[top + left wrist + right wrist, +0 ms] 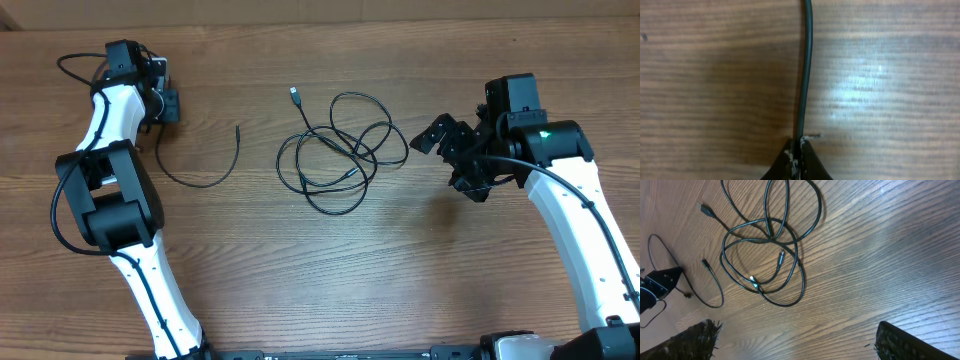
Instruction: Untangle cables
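Note:
A tangle of thin black cables (340, 150) lies in loose loops at the table's middle, with a silver-tipped plug (295, 94) at its upper left. It also shows in the right wrist view (767, 245). A separate black cable (200, 178) curves away at the left. My left gripper (165, 105) is shut on that cable partway along; the left wrist view shows the cord (805, 75) running up from the closed jaws (799, 150). My right gripper (450, 150) is open and empty, right of the tangle and apart from it.
Thick black cords (75, 65) run from the left arm at the far left corner. The right arm's own cord (560, 180) lies along its white link. The brown wooden table (400, 270) stretches toward the front.

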